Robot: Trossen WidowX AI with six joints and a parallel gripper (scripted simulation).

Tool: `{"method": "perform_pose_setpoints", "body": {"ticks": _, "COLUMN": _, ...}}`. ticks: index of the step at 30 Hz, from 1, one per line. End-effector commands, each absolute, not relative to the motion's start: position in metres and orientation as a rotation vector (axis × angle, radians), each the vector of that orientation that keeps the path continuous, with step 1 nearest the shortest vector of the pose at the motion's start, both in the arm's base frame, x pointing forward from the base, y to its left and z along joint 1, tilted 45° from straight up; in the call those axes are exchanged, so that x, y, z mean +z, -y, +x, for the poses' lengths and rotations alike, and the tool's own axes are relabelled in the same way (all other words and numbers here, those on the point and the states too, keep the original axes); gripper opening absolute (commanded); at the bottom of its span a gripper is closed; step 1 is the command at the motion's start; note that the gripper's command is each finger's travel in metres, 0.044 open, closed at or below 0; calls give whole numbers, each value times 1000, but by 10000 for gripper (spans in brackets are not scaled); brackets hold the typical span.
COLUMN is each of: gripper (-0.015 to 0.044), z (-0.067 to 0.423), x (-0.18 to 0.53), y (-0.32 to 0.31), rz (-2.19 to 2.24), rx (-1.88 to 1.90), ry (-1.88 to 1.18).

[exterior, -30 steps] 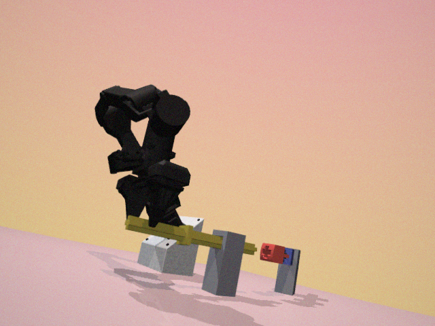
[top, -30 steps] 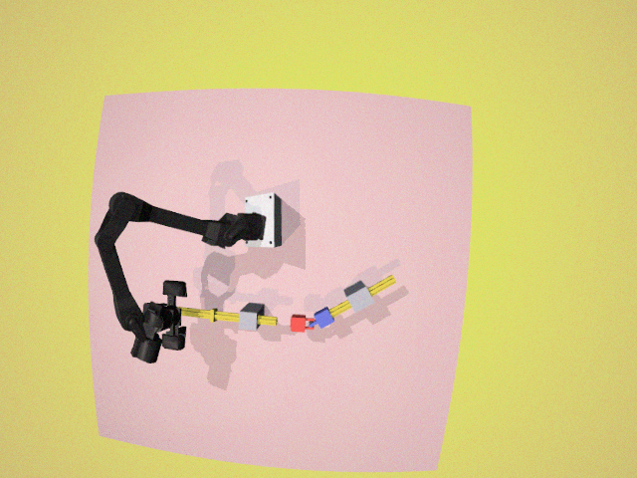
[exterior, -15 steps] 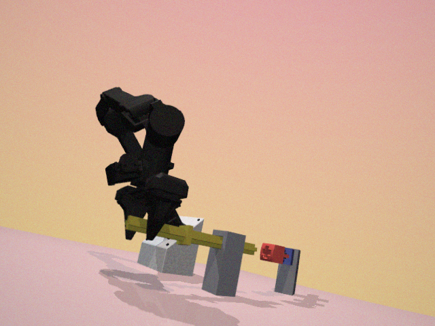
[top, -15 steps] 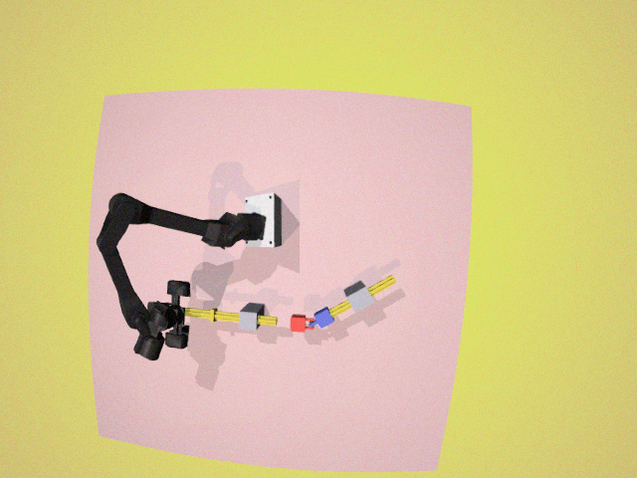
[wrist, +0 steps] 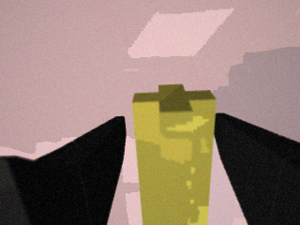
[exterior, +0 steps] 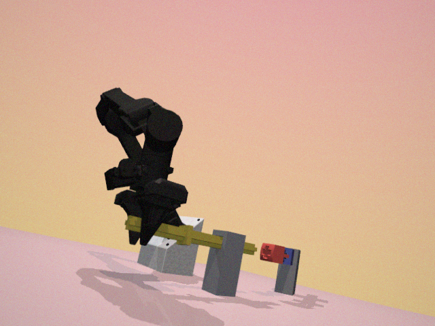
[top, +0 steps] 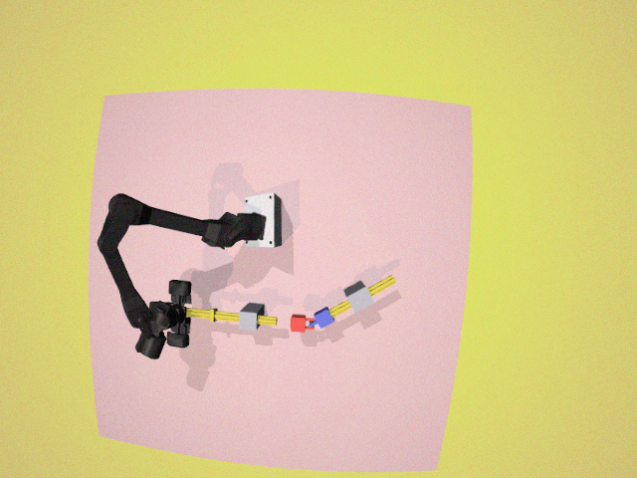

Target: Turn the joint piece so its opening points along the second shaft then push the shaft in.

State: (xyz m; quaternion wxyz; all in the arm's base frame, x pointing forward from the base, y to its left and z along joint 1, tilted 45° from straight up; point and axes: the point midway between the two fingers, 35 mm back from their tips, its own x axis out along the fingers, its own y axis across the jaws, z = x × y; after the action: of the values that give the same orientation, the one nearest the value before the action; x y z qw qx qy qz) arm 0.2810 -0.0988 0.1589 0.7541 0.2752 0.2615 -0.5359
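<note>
The second shaft, yellow and cross-shaped (top: 226,316) (exterior: 207,239) (wrist: 173,187), runs through its grey block (top: 249,319) (exterior: 232,266). Its tip stands a short gap from the red joint piece (top: 298,323) (exterior: 274,252). The cross-shaped opening of the red piece faces that tip, about in line with the shaft. The red piece is hinged to a blue part (top: 324,317) (exterior: 288,256) on the angled first shaft (top: 382,285), fixed in its grey block (top: 358,298) (exterior: 286,278). My gripper (top: 179,313) (exterior: 138,242) (wrist: 169,124) is partly open, fingers on both sides of the second shaft's rear end. A gap shows at the left finger.
A collar (top: 213,315) (exterior: 187,235) sits on the second shaft between my gripper and its block. The white arm base (top: 270,221) (exterior: 177,259) stands behind the shafts. The arm reaches around on the left in the top view.
</note>
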Motion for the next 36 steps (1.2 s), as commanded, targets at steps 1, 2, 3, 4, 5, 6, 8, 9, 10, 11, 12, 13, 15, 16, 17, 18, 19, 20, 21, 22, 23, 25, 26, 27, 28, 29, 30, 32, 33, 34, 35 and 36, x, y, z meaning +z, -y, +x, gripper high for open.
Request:
{"method": "perform_pose_setpoints", "body": {"ticks": 1, "gripper": 125, "z": 281, "x": 158, "y": 98, "rz": 601, "rx": -1165, "ry": -575}}
{"method": "perform_pose_setpoints", "body": {"ticks": 2, "gripper": 102, "z": 281, "x": 158, "y": 98, "rz": 601, "rx": -1165, "ry": -575}}
{"method": "perform_pose_setpoints", "body": {"ticks": 3, "gripper": 102, "z": 281, "x": 158, "y": 98, "rz": 601, "rx": -1165, "ry": -575}}
{"method": "perform_pose_setpoints", "body": {"ticks": 4, "gripper": 102, "z": 281, "x": 158, "y": 98, "rz": 601, "rx": -1165, "ry": -575}}
{"method": "perform_pose_setpoints", "body": {"ticks": 5, "gripper": 102, "z": 281, "x": 158, "y": 98, "rz": 601, "rx": -1165, "ry": -575}}
{"method": "perform_pose_setpoints", "body": {"ticks": 6, "gripper": 102, "z": 281, "x": 158, "y": 98, "rz": 601, "rx": -1165, "ry": -575}}
{"method": "perform_pose_setpoints", "body": {"ticks": 8, "gripper": 102, "z": 281, "x": 158, "y": 98, "rz": 601, "rx": -1165, "ry": -575}}
{"method": "perform_pose_setpoints", "body": {"ticks": 9, "gripper": 102, "z": 281, "x": 158, "y": 98, "rz": 601, "rx": -1165, "ry": -575}}
{"method": "perform_pose_setpoints", "body": {"ticks": 10, "gripper": 102, "z": 281, "x": 158, "y": 98, "rz": 601, "rx": -1165, "ry": -575}}
{"method": "perform_pose_setpoints", "body": {"ticks": 11, "gripper": 102, "z": 281, "x": 158, "y": 98, "rz": 601, "rx": -1165, "ry": -575}}
{"method": "perform_pose_setpoints", "body": {"ticks": 12, "gripper": 76, "z": 281, "x": 158, "y": 98, "rz": 601, "rx": -1165, "ry": -575}}
{"method": "perform_pose_setpoints", "body": {"ticks": 13, "gripper": 69, "z": 281, "x": 158, "y": 98, "rz": 601, "rx": -1165, "ry": -575}}
{"method": "perform_pose_setpoints", "body": {"ticks": 15, "gripper": 67, "z": 281, "x": 158, "y": 98, "rz": 601, "rx": -1165, "ry": -575}}
{"method": "perform_pose_setpoints", "body": {"ticks": 16, "gripper": 67, "z": 281, "x": 158, "y": 98, "rz": 601, "rx": -1165, "ry": -575}}
{"method": "perform_pose_setpoints", "body": {"ticks": 17, "gripper": 67, "z": 281, "x": 158, "y": 98, "rz": 601, "rx": -1165, "ry": -575}}
{"method": "perform_pose_setpoints", "body": {"ticks": 18, "gripper": 67, "z": 281, "x": 158, "y": 98, "rz": 601, "rx": -1165, "ry": -575}}
{"method": "perform_pose_setpoints", "body": {"ticks": 19, "gripper": 67, "z": 281, "x": 158, "y": 98, "rz": 601, "rx": -1165, "ry": -574}}
{"method": "perform_pose_setpoints", "body": {"ticks": 20, "gripper": 67, "z": 281, "x": 159, "y": 99, "rz": 601, "rx": -1167, "ry": -572}}
{"method": "perform_pose_setpoints", "body": {"ticks": 21, "gripper": 67, "z": 281, "x": 159, "y": 99, "rz": 601, "rx": -1167, "ry": -571}}
{"method": "perform_pose_setpoints", "body": {"ticks": 22, "gripper": 67, "z": 281, "x": 159, "y": 99, "rz": 601, "rx": -1167, "ry": -571}}
{"method": "perform_pose_setpoints", "body": {"ticks": 23, "gripper": 67, "z": 281, "x": 159, "y": 99, "rz": 601, "rx": -1167, "ry": -571}}
{"method": "perform_pose_setpoints", "body": {"ticks": 25, "gripper": 67, "z": 281, "x": 159, "y": 99, "rz": 601, "rx": -1167, "ry": -571}}
{"method": "perform_pose_setpoints", "body": {"ticks": 26, "gripper": 67, "z": 281, "x": 159, "y": 99, "rz": 601, "rx": -1167, "ry": -571}}
{"method": "perform_pose_setpoints", "body": {"ticks": 27, "gripper": 67, "z": 281, "x": 159, "y": 99, "rz": 601, "rx": -1167, "ry": -571}}
{"method": "perform_pose_setpoints", "body": {"ticks": 28, "gripper": 67, "z": 281, "x": 159, "y": 99, "rz": 601, "rx": -1167, "ry": -571}}
{"method": "perform_pose_setpoints", "body": {"ticks": 29, "gripper": 67, "z": 281, "x": 159, "y": 99, "rz": 601, "rx": -1167, "ry": -571}}
{"method": "perform_pose_setpoints", "body": {"ticks": 30, "gripper": 67, "z": 281, "x": 159, "y": 99, "rz": 601, "rx": -1167, "ry": -571}}
{"method": "perform_pose_setpoints", "body": {"ticks": 32, "gripper": 67, "z": 281, "x": 159, "y": 99, "rz": 601, "rx": -1167, "ry": -571}}
{"method": "perform_pose_setpoints", "body": {"ticks": 33, "gripper": 67, "z": 281, "x": 159, "y": 99, "rz": 601, "rx": -1167, "ry": -571}}
{"method": "perform_pose_setpoints", "body": {"ticks": 34, "gripper": 67, "z": 281, "x": 159, "y": 99, "rz": 601, "rx": -1167, "ry": -571}}
{"method": "perform_pose_setpoints", "body": {"ticks": 35, "gripper": 67, "z": 281, "x": 159, "y": 99, "rz": 601, "rx": -1167, "ry": -571}}
{"method": "perform_pose_setpoints", "body": {"ticks": 36, "gripper": 67, "z": 281, "x": 159, "y": 99, "rz": 601, "rx": -1167, "ry": -571}}
